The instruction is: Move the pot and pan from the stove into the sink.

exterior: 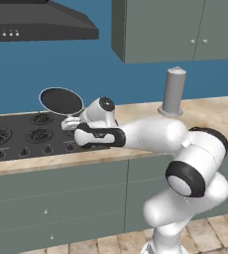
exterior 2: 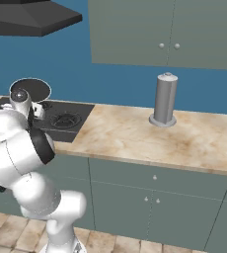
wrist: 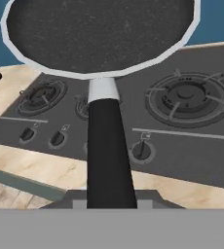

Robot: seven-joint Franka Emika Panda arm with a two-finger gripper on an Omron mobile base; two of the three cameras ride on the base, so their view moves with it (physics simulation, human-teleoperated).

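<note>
The black pan (exterior: 61, 100) with its pale rim hangs tilted above the back of the stove (exterior: 17, 136), its open face turned toward the cameras. My gripper (exterior: 70, 122) is shut on the pan's long black handle (wrist: 109, 151), which runs straight up the hand view to the pan (wrist: 99, 34). Below it lie the stove's (wrist: 182, 136) burner grates and front knobs. From the right base view, the pan (exterior 2: 30, 90) shows behind my arm, over the stove (exterior 2: 66, 118). The pot and the sink are out of view.
A tall grey canister (exterior: 174, 92) (exterior 2: 165, 99) stands on the beige counter (exterior 2: 150, 138) right of the stove. A dark range hood (exterior: 36, 22) hangs over the stove, and green wall cabinets (exterior 2: 160, 32) hang over the counter.
</note>
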